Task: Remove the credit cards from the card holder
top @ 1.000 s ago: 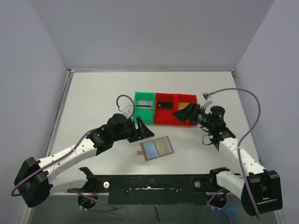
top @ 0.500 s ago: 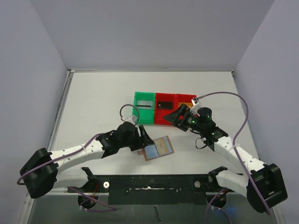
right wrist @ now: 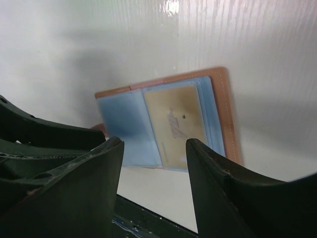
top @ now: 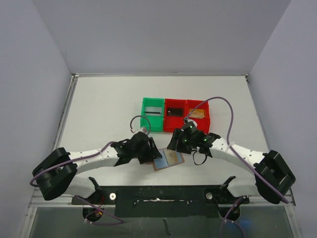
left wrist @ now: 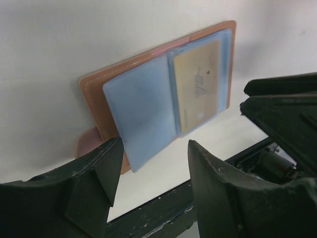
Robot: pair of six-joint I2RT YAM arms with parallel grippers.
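The gold card (right wrist: 174,125) is seated in the open card holder's (left wrist: 143,114) half nearer the right hand (right wrist: 154,144), lengthwise toward it; that hand and the left hand (left wrist: 154,148) are held parted, empty.

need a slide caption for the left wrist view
Open left gripper hovers at the edge of the unfolded tan leather card holder, gold card in its light blue sleeve

Ahead of my left hand (left wrist: 153,163) I see the card holder (left wrist: 158,94): tan leather with a stitched rim, lined with smooth, faintly glossy blue plastic sleeves. The gold card (left wrist: 198,84) inside looks satin. The fingers (left wrist: 94,173) are matt black plastic, the tabletop (left wrist: 49,39) white and matt
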